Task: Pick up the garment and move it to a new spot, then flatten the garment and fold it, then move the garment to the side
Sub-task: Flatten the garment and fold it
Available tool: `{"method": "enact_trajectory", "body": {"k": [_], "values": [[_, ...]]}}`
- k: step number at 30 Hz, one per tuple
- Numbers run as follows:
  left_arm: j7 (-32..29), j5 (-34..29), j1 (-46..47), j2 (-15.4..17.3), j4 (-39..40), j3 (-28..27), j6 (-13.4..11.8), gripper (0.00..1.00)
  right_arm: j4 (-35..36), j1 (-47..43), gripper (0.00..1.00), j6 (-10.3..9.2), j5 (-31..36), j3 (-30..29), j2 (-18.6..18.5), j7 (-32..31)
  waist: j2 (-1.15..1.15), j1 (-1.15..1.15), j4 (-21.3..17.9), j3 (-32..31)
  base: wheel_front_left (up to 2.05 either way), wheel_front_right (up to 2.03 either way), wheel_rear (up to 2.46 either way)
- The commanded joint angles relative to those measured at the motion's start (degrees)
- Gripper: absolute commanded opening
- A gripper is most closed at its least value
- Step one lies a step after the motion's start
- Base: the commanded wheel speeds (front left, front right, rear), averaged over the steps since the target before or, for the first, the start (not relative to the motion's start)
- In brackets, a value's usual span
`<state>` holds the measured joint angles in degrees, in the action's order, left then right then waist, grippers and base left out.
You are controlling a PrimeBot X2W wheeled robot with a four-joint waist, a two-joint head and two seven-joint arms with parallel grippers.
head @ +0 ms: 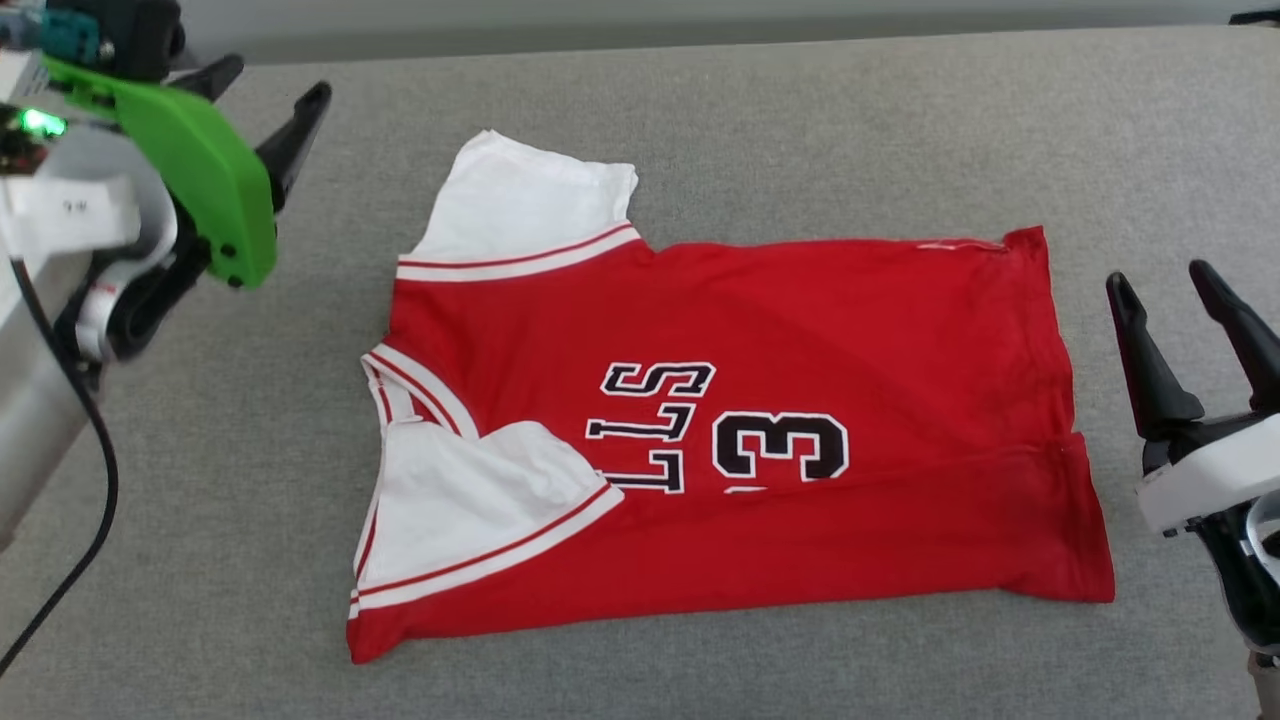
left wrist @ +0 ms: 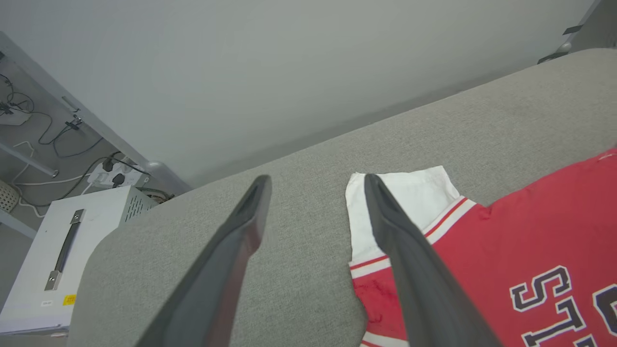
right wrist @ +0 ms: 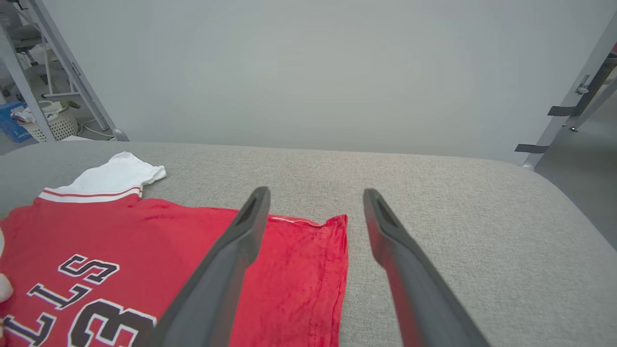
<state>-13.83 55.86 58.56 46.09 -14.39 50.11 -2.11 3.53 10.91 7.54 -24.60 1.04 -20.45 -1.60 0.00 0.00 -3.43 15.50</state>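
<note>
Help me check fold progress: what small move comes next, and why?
Probably lower the open left end effector to the far white sleeve and the open right end effector to the far hem corner. The garment has its near side folded over the print; its far edge lies unfolded, and nothing is held.

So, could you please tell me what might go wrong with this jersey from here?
The far sleeve juts out from the garment; the next fold may bunch it.
The near flap lies loose, left gripper and right gripper both open and clear; pinching one layer could undo it.
</note>
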Motion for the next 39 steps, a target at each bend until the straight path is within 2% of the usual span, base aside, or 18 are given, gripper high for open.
{"method": "enact_trajectory", "body": {"k": [1, 5, 10, 15, 23, 27, 28, 29, 34, 39], "values": [[-1.2, 0.1, 2.9, -1.5, -1.6, -0.1, 0.9, 1.0, 1.3, 1.1, 1.0, -0.05, 0.9, -0.2, 0.9, 0.6, 0.0, 0.0, -2.6, 4.3, 0.0, 0.0, 0.0], [-7.9, 2.1, 10.2, -5.3, -7.8, 0.0, 3.4, 1.0, 4.6, 2.3, 1.0, -0.05, 2.0, 0.1, 2.8, 1.7, 0.0, 0.0, -4.5, 8.7, 0.0, 0.0, 0.0], [-20.4, 3.9, 18.4, -8.9, -14.5, 2.4, 5.9, 1.0, 5.5, 4.2, 1.0, -0.05, 3.0, -0.2, 4.0, 4.1, 0.0, 0.0, -6.5, 14.3, 0.0, 0.0, 0.0], [-29.9, 4.7, 23.4, -10.1, -19.7, 4.8, 7.6, 1.0, 4.2, 6.7, 1.0, -0.05, 2.5, 1.0, 4.0, 5.8, 0.0, 0.0, -8.7, 18.7, 0.0, 0.0, 0.0], [-33.5, 3.7, 25.2, -10.6, -26.4, 7.6, 8.8, 1.0, 1.4, 9.6, 1.0, -0.05, 1.5, 2.7, 3.5, 7.6, 0.0, 0.0, -11.1, 21.9, 0.0, 0.0, 0.0], [-35.2, 4.4, 24.1, -10.7, -27.2, 9.3, 9.3, 1.0, 0.2, 9.9, 1.0, -0.05, 1.0, 2.7, 2.9, 8.3, 0.0, 0.0, -11.2, 22.1, 0.0, 0.0, 0.0], [-35.5, 4.5, 23.8, -10.7, -27.2, 9.8, 9.4, 0.63, -0.1, 9.9, 1.0, -0.05, 0.9, 2.6, 2.8, 8.4, 0.0, 0.0, -11.1, 22.0, 0.0, 0.0, 0.0], [-35.7, 4.8, 23.5, -10.6, -27.1, 10.1, 9.5, 0.0, -0.4, 10.0, 1.0, -0.05, 0.7, 2.5, 2.6, 8.6, 0.0, 0.0, -11.0, 21.9, 0.0, 0.0, 0.0], [-33.7, 5.5, 22.6, -10.1, -26.3, 10.9, 9.6, 0.0, -1.0, 11.3, 1.0, -0.05, 0.4, 1.9, 1.2, 8.8, 0.0, 0.0, -10.0, 20.4, 0.0, 0.0, 0.0], [-27.5, 5.8, 22.2, -9.8, -23.4, 11.3, 9.6, 0.0, -0.6, 14.7, 1.0, -0.05, 0.0, 1.6, -3.0, 5.7, 0.0, 0.0, -7.7, 17.1, 0.0, 0.0, 0.0]]}}
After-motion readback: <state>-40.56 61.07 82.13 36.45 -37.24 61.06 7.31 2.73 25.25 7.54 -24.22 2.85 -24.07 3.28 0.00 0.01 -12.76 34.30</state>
